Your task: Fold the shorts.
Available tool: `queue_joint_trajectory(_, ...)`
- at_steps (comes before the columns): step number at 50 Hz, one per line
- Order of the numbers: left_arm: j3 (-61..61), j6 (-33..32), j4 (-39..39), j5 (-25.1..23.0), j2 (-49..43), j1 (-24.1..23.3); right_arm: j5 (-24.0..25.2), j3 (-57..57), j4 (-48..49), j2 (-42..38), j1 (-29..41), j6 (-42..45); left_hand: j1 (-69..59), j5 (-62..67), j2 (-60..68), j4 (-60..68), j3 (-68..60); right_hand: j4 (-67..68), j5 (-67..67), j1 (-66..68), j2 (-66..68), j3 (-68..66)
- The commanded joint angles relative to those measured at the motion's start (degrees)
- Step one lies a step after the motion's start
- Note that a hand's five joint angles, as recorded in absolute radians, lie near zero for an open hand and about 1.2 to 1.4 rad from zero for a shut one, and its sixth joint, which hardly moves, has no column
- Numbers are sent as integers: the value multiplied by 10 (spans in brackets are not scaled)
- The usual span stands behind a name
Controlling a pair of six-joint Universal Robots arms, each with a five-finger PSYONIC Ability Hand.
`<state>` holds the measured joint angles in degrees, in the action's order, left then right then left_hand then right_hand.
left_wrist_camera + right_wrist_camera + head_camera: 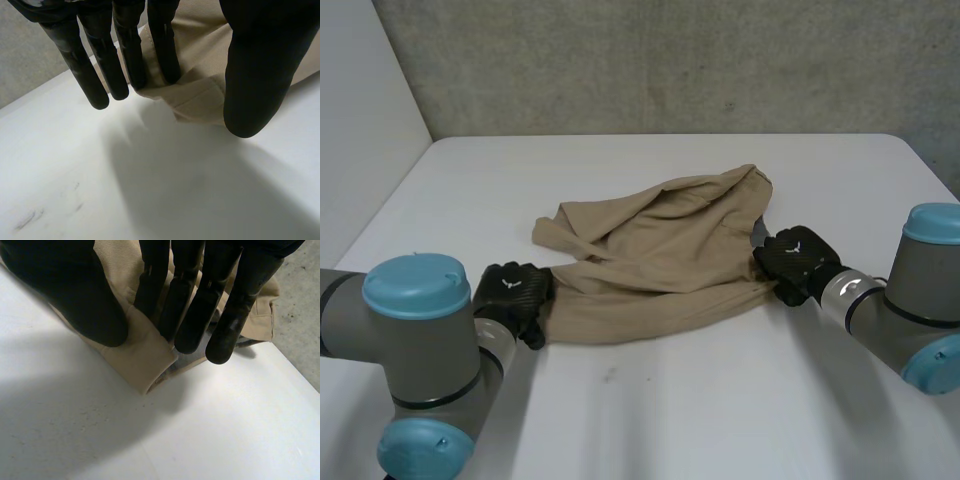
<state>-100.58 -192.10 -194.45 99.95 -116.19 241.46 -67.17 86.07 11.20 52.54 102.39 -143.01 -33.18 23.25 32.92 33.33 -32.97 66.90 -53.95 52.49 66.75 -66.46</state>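
Note:
The tan shorts lie crumpled across the middle of the white table. My left hand sits at their near left end. In the left wrist view its fingers are straight, two of them resting on the shorts' corner, and the thumb stands apart on the corner's other side. My right hand is at the right end of the shorts. There its thumb and fingers pinch a hemmed edge of the shorts between them.
A grey wall runs behind the table's far edge. Bare white tabletop surrounds the shorts on every side, widest in front between my two arms.

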Motion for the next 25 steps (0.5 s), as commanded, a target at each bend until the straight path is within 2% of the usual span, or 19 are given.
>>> queue_joint_trajectory(1, 9, 1, 0, 0, -16, 0, -8, 0, 0, 6, 0, -2, -60, 59, 62, 58, -62, 131, -160, 275, 132, -135)
queue_joint_trajectory(9, 23, 1, -19, 0, -32, 0, -9, 1, -1, 6, 1, -6, -123, 123, 126, 122, -126, 131, -160, 275, 132, -135)
queue_joint_trajectory(12, 24, 1, -42, -1, -38, 1, -11, 1, -1, 7, 2, -9, -223, 222, 225, 221, -225, 131, -160, 275, 132, -135)
queue_joint_trajectory(15, 24, -1, -65, -2, -40, 2, -19, 0, -3, 12, 5, -10, -444, 443, 447, 443, -446, 131, -160, 275, 132, -135)
queue_joint_trajectory(16, 25, -1, -68, -2, -40, 4, -23, 1, -4, 14, 6, -10, -468, 467, 471, 466, -470, 131, -160, 275, 132, -135)
queue_joint_trajectory(21, 28, -2, -76, -2, -17, 12, -55, 2, -17, 57, 9, -35, -468, 468, 471, 467, -470, 131, -160, 275, 132, -135)
queue_joint_trajectory(25, 28, -2, -72, -4, 54, 20, -67, 2, -51, 109, 9, -55, -468, 468, 471, 467, -470, 131, -160, 275, 132, -135)
